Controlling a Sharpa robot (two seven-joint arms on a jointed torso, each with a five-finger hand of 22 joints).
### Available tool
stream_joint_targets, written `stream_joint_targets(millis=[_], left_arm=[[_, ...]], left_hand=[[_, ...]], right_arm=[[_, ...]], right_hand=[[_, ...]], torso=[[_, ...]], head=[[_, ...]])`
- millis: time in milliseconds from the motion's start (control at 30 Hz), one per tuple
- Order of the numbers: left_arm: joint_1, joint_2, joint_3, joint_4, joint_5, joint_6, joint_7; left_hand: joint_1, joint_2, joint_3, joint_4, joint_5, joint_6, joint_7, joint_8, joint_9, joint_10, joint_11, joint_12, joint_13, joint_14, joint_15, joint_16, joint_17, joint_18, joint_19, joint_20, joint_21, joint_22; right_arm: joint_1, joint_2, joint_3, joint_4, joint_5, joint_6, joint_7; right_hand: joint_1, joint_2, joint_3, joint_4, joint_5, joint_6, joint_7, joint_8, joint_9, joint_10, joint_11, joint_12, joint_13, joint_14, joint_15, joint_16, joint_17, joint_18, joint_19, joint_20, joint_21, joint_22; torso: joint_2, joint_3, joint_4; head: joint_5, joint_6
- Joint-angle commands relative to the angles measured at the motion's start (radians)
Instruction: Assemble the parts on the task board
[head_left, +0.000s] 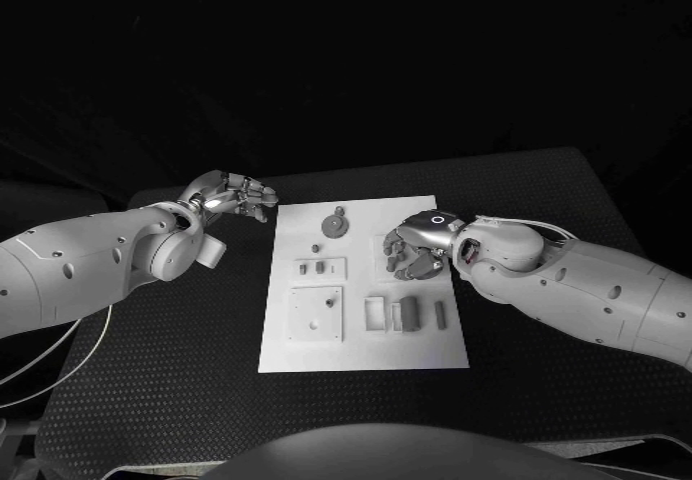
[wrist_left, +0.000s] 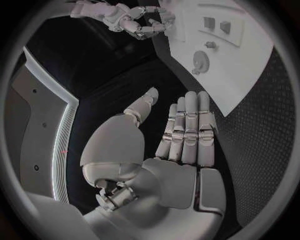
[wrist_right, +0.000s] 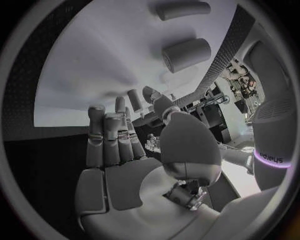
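Board (head_left: 368, 355): smooth, matt white plate. Table (head_left: 159, 400): black, finely textured matt mat. Hands (wrist_left: 187, 140): glossy, metallic silver.

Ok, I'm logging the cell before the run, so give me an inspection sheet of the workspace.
Surface: black table, textured top.
Job's things: white task board at the table's middle; grey parts on it, among them a round gear-like part and upright cylinders.
Clutter: nothing seen.
Hands: left hand beside the board's far left corner, fingers extended, holding nothing; right hand over the board's right side, nothing seen in it.
Cables: thin cable under the left arm.
Surroundings: dark.
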Motion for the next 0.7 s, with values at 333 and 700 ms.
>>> stream_joint_targets(millis=[333,700], left_arm=[[0.002,0.005,0.001,-0.001,0.013,0.002,0.007],[0.002,0.008,0.001,-0.003,0.015,0.006,0.004]], left_hand=[[-0.016,0.002,-0.011,0.002,0.002,-0.010,-0.001,0.000,-0.001,-0.008,-0.001,0.000,-0.004,-0.007,0.002,-0.008,0.002,-0.005,-0.007,0.003,0.001,-0.004],[-0.019,0.005,-0.012,0.002,0.002,-0.011,0.000,0.000,-0.001,-0.009,0.000,0.000,-0.005,-0.008,0.002,-0.009,0.003,-0.005,-0.008,0.004,0.001,-0.005]], right_arm=[[0.000,0.018,0.000,0.002,-0.021,-0.002,-0.010],[0.000,0.024,-0.001,-0.002,-0.029,0.001,-0.014]], right_hand=[[0.007,0.047,0.007,0.008,0.002,0.043,-0.003,0.025,0.004,0.029,-0.009,0.016,0.008,0.012,-0.014,0.000,-0.005,0.048,0.014,-0.009,-0.007,0.007],[0.017,0.090,0.011,-0.003,0.002,0.077,-0.016,0.041,0.008,0.058,-0.021,0.033,0.017,0.021,-0.025,-0.002,-0.008,0.048,0.018,-0.011,-0.007,0.011]], torso=[[-0.001,-0.0005,0.0007],[0.000,-0.0001,0.0004]], head=[[0.001,-0.002],[0.002,-0.002]])
